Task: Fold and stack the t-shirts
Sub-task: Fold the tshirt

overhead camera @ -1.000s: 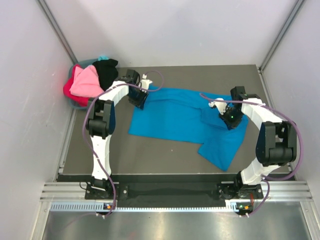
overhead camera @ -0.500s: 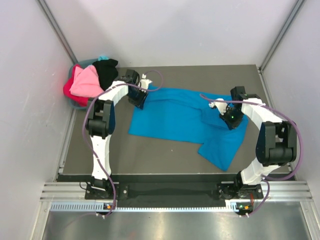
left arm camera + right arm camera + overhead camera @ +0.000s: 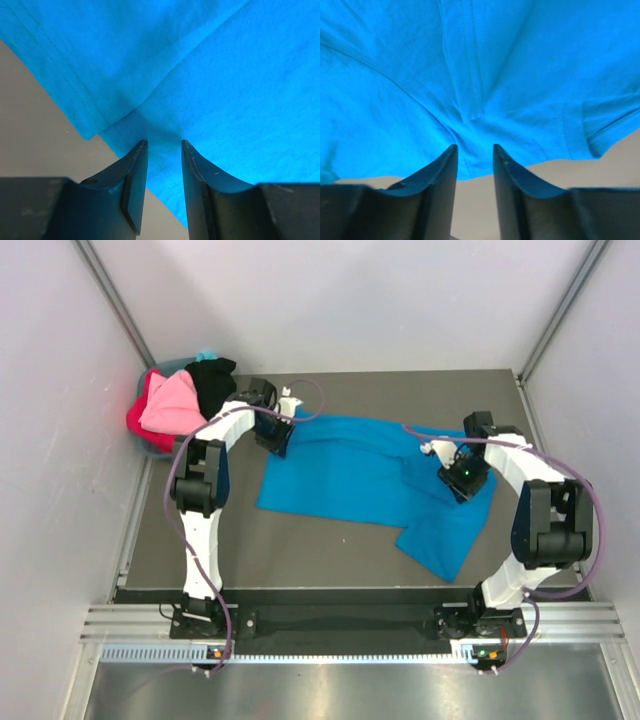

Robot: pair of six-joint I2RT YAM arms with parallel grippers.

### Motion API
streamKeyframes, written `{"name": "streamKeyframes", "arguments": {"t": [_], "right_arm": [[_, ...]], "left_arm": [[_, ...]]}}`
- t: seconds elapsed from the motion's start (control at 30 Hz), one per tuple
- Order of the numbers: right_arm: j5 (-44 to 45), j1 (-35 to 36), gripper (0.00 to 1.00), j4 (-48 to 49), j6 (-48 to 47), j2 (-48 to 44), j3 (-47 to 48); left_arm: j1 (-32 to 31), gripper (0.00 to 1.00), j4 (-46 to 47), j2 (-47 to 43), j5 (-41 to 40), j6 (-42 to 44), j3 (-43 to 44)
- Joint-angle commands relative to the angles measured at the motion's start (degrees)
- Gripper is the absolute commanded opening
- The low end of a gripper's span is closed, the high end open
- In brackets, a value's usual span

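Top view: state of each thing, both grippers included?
blue t-shirt: spread on the table, rumpled, partly folded
left gripper: part open at the blue t-shirt's edge
right gripper: at the shirt's edge, jaws slightly apart, grip unclear
other t-shirts: heaped in the basket, unfolded
basket: heaped full

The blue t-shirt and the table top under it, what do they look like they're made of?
Blue t-shirt: soft knit cloth, probably cotton jersey, matte; it creases softly and shows stitched hems. Table top: a flat dark grey sheet, matte with no glare; perhaps rubber or laminate, the look leaves it open.
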Motion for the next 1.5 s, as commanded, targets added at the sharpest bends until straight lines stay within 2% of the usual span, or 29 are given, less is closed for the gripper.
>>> {"name": "streamKeyframes", "arguments": {"t": [0.0, 0.13, 0.2, 0.33, 0.43, 0.63, 1.23, 1.33, 1.37, 1.47], "right_arm": [[-3.95, -1.17, 0.38, -2.56, 2.92, 0.64, 8.18], [-7.29, -5.2, 0.41, -2.39, 8.88, 3.8, 16.36], [-8.18, -6.61, 0.41, -2.04, 11.35, 7.12, 21.19], [-9.76, -8.54, 0.41, -2.13, 16.97, 13.81, 30.67], [-9.85, -9.86, 0.41, -1.86, 19.35, 18.3, 33.94], [-9.15, -11.36, 0.41, -0.46, 22.08, 24.89, 40.62], [-6.25, -13.65, 0.41, 2.62, 24.98, 32.89, 48.62], [-5.63, -13.65, 0.41, 2.62, 24.81, 34.3, 50.21], [-5.55, -13.73, 0.41, 2.62, 24.64, 34.56, 50.39], [-5.54, -14.26, 0.41, 2.88, 24.72, 35.18, 50.92]], "left_arm": [[0.98, 0.39, 1.86, -5.44, 3.23, 0.08, 3.34], [0.98, 0.44, 5.38, -6.15, 0.97, -1.59, 5.98], [0.98, 0.48, 5.56, -3.61, -1.58, -2.99, 9.75], [1.68, 0.51, 4.33, 2.46, -8.0, -7.63, 19.14], [2.39, 0.55, 8.26, 5.1, -13.1, -13.53, 20.05], [2.83, 0.52, 13.46, 9.49, -15.66, -18.29, 22.32], [3.0, 0.49, 14.87, 16.17, -12.32, -20.4, 25.41], [2.74, 0.46, 15.49, 16.27, -15.65, -20.23, 26.2], [2.57, 0.45, 15.66, 16.01, -20.1, -19.79, 26.38], [2.39, 0.47, 16.72, 15.04, -25.66, -18.73, 26.29]]}}
